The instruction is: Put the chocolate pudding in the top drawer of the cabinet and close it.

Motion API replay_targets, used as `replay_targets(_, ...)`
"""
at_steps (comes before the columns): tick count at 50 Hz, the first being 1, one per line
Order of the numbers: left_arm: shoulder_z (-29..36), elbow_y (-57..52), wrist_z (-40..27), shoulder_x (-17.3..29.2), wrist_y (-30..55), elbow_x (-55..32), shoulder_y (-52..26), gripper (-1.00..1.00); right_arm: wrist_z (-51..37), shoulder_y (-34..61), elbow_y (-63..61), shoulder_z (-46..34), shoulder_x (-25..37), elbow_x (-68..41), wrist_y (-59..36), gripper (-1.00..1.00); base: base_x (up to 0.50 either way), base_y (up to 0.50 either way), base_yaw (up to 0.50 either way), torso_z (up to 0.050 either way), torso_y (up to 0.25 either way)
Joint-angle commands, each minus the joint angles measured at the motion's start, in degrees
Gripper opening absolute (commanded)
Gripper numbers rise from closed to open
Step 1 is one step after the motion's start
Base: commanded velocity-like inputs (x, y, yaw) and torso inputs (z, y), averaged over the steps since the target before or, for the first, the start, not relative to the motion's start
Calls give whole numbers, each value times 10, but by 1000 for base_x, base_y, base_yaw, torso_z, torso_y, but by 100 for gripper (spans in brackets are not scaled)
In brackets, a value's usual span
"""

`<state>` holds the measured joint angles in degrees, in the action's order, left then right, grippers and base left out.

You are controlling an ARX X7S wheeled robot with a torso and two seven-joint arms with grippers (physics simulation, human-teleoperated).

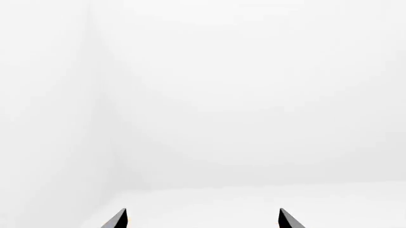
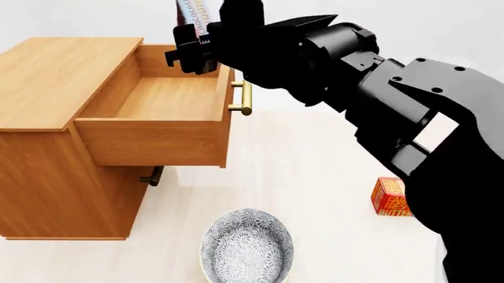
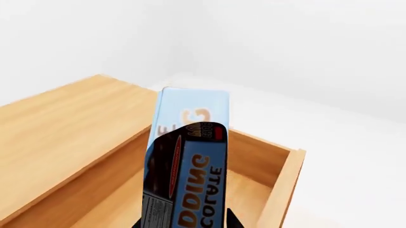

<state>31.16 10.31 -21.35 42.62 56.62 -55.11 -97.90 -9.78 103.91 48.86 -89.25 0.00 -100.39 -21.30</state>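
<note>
We find the right pincer [image 2: 193, 56] clamped on the pudding [image 3: 184, 161]: light, stiff, slim; hold its flat faces.

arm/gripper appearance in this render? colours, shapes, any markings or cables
The right arm is matte black throughout, built from chunky rounded segments with faceted housings and small dark screw dots. One light cut-out panel shows on its lower link; no cables or printed markings are visible. The right gripper is a blocky black assembly. The left gripper shows only two thin, pointed black fingers.
</note>
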Motion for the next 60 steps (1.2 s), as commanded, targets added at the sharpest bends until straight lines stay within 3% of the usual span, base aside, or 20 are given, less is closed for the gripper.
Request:
replay_targets(1, -4, -12, 7, 27, 3, -4, 10, 100, -3, -16, -22, -15, 0, -11, 12, -100, 0, 0, 0, 0, 0)
replay_targets(60, -8, -13, 7, 43, -20, 1, 48, 100, -18, -76, -53, -14, 0, -1, 0, -100, 0, 0, 0, 0, 0)
